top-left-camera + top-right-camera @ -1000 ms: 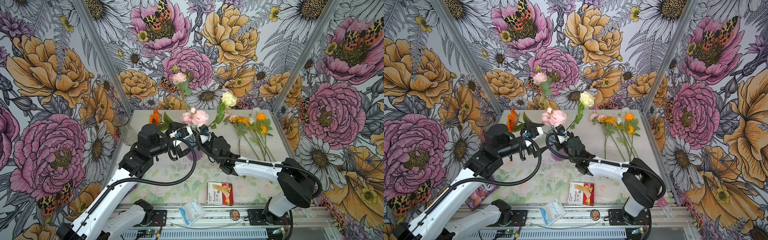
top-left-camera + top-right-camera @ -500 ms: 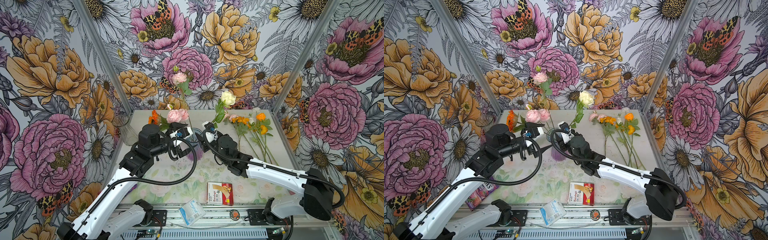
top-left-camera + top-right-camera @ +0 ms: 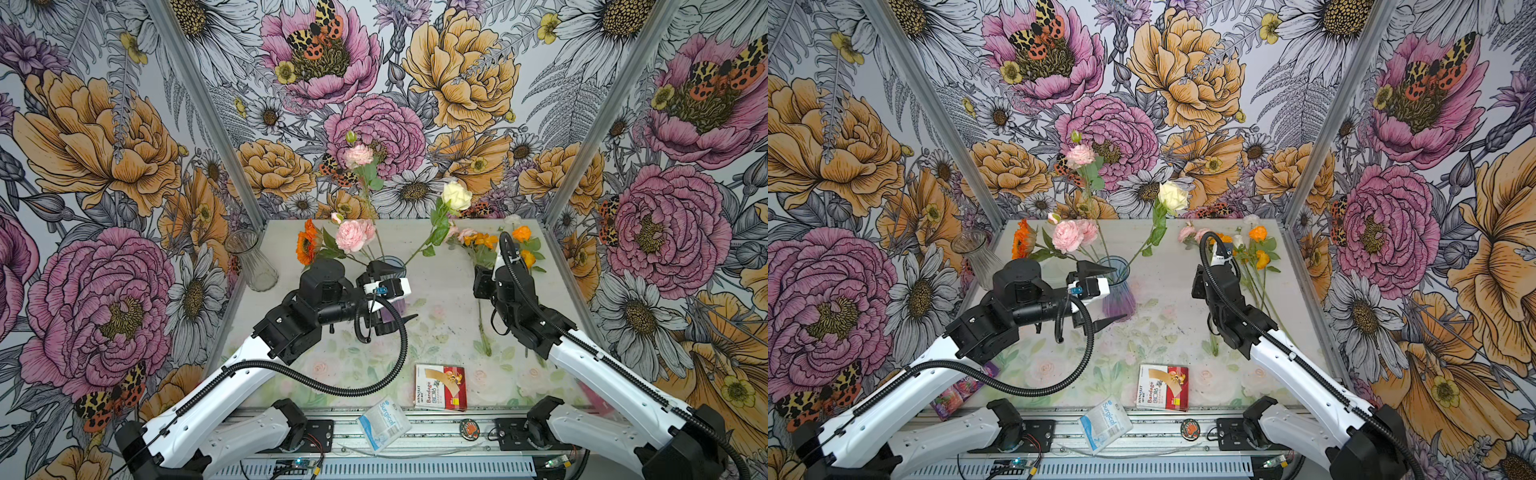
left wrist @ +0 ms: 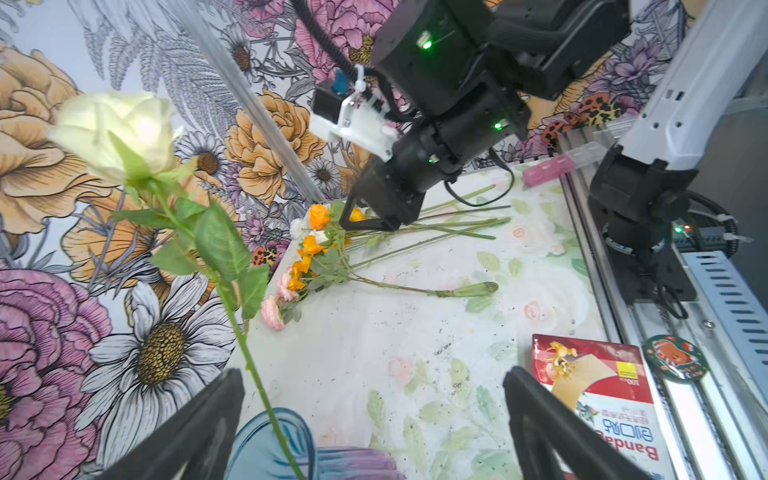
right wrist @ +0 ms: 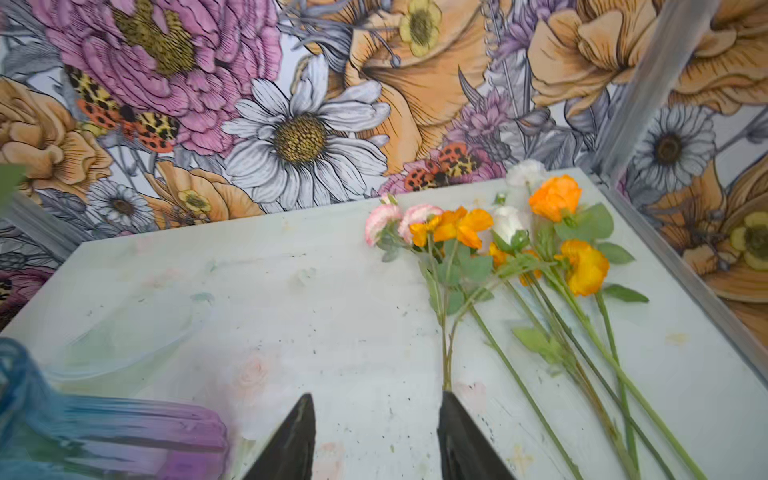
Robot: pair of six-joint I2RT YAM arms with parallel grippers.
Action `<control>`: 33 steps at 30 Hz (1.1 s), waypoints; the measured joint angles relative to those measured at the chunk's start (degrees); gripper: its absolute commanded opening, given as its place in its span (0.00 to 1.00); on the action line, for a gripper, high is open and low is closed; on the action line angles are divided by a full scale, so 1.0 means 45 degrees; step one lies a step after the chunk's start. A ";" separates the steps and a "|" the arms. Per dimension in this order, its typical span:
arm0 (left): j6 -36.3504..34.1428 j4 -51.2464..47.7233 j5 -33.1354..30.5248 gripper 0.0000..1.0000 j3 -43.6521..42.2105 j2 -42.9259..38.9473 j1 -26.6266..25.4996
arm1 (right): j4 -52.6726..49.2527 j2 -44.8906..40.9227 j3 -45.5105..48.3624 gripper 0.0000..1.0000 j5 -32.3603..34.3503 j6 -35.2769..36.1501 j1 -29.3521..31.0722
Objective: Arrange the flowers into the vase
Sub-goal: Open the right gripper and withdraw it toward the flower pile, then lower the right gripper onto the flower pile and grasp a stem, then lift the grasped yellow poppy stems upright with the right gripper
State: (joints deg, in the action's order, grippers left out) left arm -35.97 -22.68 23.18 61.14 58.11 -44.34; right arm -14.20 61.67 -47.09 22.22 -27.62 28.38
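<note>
Over the table point(image 3: 449, 299), right gripper point(image 5: 377, 395) quit the vase point(image 3: 1119, 291), jaws apart; left gripper point(image 4: 372, 374) wide.

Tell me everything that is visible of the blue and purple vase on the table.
The vase looks like clear tinted glass, blue at the open rim and purple lower down. It stands upright on the table, holding the stems of several flowers that lean outward. The open left gripper brackets it; contact is unclear.

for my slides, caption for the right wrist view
Open right gripper faces flowers lying on the table, vase beside it
</note>
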 measured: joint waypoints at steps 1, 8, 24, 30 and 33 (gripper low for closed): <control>-0.0005 0.0019 -0.0223 0.99 0.0000 0.0316 -0.0330 | -0.0160 0.0423 -0.0005 0.40 -0.0408 -0.0165 -0.0398; 0.0068 -0.0073 -0.1967 0.99 0.0000 0.2652 -0.2652 | -0.1224 0.4114 -0.0573 0.34 -0.1991 -0.0476 -0.1991; 0.0233 -0.0248 -0.3011 0.99 0.0005 0.3366 -0.3147 | -0.1418 0.9243 -0.3847 0.27 -0.2958 0.0408 -0.3570; 0.0228 -0.0262 -0.3021 0.99 0.0005 0.3288 -0.3147 | -0.1443 0.9753 -0.4012 0.27 -0.3259 0.0389 -0.3614; 0.0228 -0.0291 -0.3016 0.99 0.0005 0.3283 -0.3147 | -0.1462 0.9991 -0.4114 0.25 -0.3439 0.0355 -0.3614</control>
State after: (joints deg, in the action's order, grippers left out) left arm -34.94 -23.99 9.61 61.17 72.88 -58.50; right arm -20.78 106.63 -65.60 6.74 -26.02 12.12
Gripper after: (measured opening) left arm 0.988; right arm 0.262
